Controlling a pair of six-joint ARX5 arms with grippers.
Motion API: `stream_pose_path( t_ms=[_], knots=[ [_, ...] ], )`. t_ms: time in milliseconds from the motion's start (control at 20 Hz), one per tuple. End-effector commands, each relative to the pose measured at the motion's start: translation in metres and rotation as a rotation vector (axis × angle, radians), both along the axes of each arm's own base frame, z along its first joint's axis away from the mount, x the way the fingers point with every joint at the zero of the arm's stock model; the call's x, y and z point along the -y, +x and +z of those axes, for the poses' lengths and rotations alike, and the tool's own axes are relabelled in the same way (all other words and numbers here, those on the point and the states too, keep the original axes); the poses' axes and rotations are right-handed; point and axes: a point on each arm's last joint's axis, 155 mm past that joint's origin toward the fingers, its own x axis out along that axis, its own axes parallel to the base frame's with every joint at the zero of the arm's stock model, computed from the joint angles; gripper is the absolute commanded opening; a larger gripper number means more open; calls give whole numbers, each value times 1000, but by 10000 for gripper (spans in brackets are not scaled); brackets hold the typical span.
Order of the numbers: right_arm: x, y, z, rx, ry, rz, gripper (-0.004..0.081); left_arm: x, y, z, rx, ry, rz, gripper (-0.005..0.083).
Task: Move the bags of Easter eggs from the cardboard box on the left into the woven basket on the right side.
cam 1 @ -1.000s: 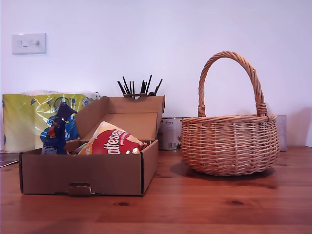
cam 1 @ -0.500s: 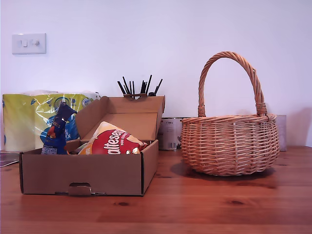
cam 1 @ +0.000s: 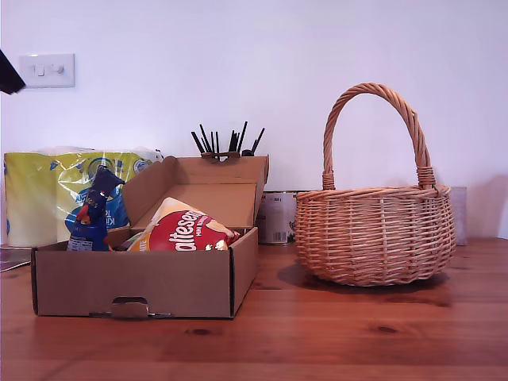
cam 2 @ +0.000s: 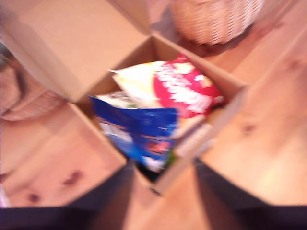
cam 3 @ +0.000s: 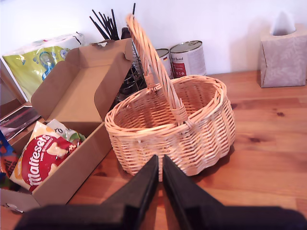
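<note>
My first gripper (cam 2: 160, 167), jaws spread, hangs above the cardboard box (cam 1: 135, 282) at the exterior view's left, over the blue bag (cam 2: 139, 129) beside the red Maltesers bag (cam 2: 189, 88): the approach step, nothing grasped. Next I judge it should descend and pinch the blue bag's upright top. My second gripper (cam 3: 159, 177), jaws pressed together, waits near the woven basket (cam 3: 168, 129).

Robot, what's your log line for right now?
my first hand: open, above blue bag | my second hand: shut, empty, facing woven basket | Maltesers bag: in cardboard box | basket: no bags visible
</note>
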Motion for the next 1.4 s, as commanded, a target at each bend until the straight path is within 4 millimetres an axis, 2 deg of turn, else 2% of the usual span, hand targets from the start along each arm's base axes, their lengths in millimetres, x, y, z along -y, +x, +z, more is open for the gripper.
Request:
stream_pose_path(
  t_ms=[0,200,400,550,650,750,850,1100,1350],
  knots=[
    [-2,0,10,24,2,8,-13,2,15,4,53,34,-16,791],
    [-2,2,8,15,2,8,-13,13,45,2,85,48,-47,790],
    [-2,3,6,6,1,8,-13,35,63,-23,-81,-34,6,790],
    [-2,3,4,-1,1,8,-13,41,84,-34,-182,-93,203,790],
    [-2,4,5,1,1,8,-13,38,98,-34,-277,-202,456,790],
    [-2,4,5,4,1,8,-13,35,105,-37,-319,-230,602,790],
    [-2,4,6,5,1,8,-12,34,103,-49,-375,-234,692,790],
    [-2,4,6,6,1,8,-13,31,90,-97,-556,-205,832,777],
    [-4,3,8,12,3,19,-12,30,87,-118,-606,-169,857,772]
  ],
)
